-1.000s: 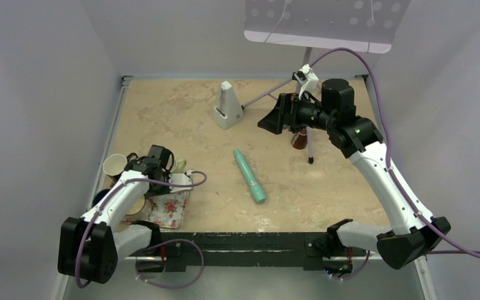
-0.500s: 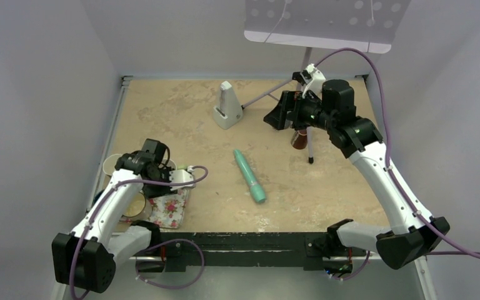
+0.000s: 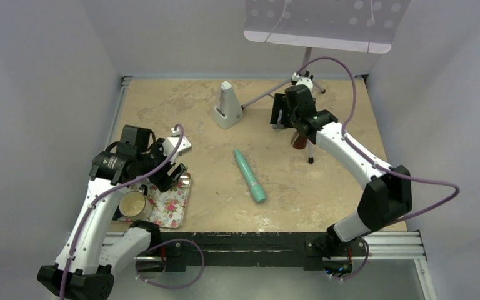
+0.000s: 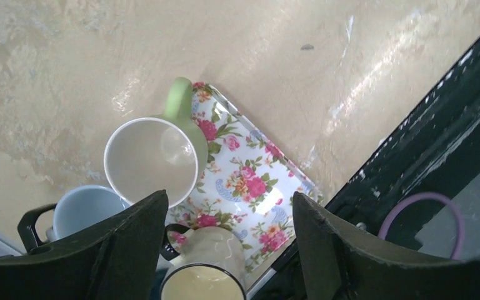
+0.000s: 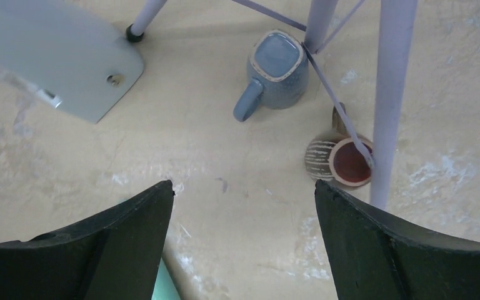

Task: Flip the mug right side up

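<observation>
A blue-grey mug stands bottom up on the table between the legs of the music stand, its handle pointing to the left in the right wrist view. My right gripper hangs open above the table just short of it, nothing between its fingers. In the top view that gripper hides the mug. My left gripper is open above the floral tray. A green mug stands mouth up at the tray's corner, free of the fingers.
A brown striped mug lies on its side against a stand leg. A cream mug and a pale blue mug sit by the tray. A teal tube and a white wedge-shaped object lie mid-table.
My left gripper has opened and risen away from the mugs at the tray. The right arm has swung its wrist in toward the stand's legs, its jaws still apart.
</observation>
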You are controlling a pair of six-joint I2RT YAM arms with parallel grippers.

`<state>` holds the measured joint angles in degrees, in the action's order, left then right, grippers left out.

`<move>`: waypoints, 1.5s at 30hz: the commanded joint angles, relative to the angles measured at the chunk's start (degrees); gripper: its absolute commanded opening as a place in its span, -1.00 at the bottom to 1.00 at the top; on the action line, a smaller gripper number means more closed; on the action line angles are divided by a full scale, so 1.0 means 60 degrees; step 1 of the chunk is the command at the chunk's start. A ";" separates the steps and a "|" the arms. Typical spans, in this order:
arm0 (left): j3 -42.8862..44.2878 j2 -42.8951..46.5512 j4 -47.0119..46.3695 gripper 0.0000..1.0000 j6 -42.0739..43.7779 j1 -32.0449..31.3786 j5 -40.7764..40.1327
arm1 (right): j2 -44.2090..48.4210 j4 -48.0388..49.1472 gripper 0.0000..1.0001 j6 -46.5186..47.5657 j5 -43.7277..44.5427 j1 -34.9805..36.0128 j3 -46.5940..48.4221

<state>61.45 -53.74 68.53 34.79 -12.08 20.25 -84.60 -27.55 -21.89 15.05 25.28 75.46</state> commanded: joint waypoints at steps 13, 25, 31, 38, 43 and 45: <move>0.0522 0.1136 -0.1228 0.54 -0.3265 -0.0023 -0.0038 | -0.4343 0.0307 0.29 -0.6869 0.4220 0.0623 0.1200; 0.0438 0.1302 -0.1415 0.54 -0.3173 -0.0024 0.0075 | -0.5585 0.0193 0.18 -0.6373 0.3959 0.0090 0.2330; 0.0468 0.1263 -0.1456 0.54 -0.3167 -0.0024 0.0101 | -0.5632 0.0773 -0.72 -0.5773 0.3326 -0.0128 0.2172; 0.0519 0.1241 -0.1354 0.54 -0.3278 -0.0032 0.0164 | -0.4973 0.1474 -1.00 -0.4981 0.2138 -0.0179 0.1663; 0.0634 0.1322 -0.1508 0.64 -0.4176 -0.0010 0.0624 | -0.3326 0.2765 -1.00 -0.3714 0.0414 -0.0087 0.0575; 0.0459 0.1471 -0.2124 0.70 -0.4942 0.0030 0.1192 | -0.2641 0.3116 -1.00 -0.3197 -0.0473 -0.0032 0.0126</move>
<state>63.13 -46.24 61.56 13.50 -12.08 21.45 -110.69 -17.23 -48.42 23.03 24.95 79.22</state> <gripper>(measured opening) 0.828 0.129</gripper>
